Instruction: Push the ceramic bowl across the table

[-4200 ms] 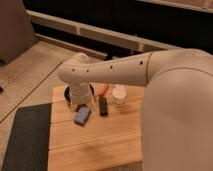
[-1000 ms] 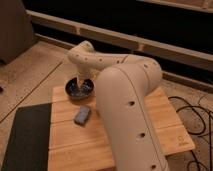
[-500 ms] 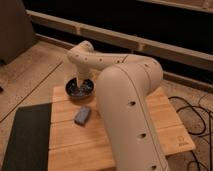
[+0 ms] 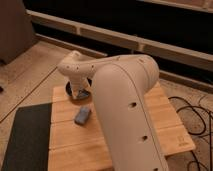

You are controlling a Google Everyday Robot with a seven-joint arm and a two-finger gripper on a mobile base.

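The ceramic bowl (image 4: 71, 92) is dark and round and sits near the far left corner of the wooden table (image 4: 167, 131). My big white arm bends over it and hides its right part. My gripper (image 4: 81, 92) reaches down at the bowl, at or inside its rim. I cannot tell whether it touches the bowl.
A blue-grey block (image 4: 82, 115) lies on the table just in front of the bowl. A dark grey mat (image 4: 27, 136) lies on the floor left of the table. Black cables (image 4: 199, 116) trail on the floor to the right. My arm covers the table's middle.
Against 4.2 s ago, my arm has swung round over the bowl and hides the white cup. Over the last second the arm has sunk and shifted slightly left; the bowl has barely moved.
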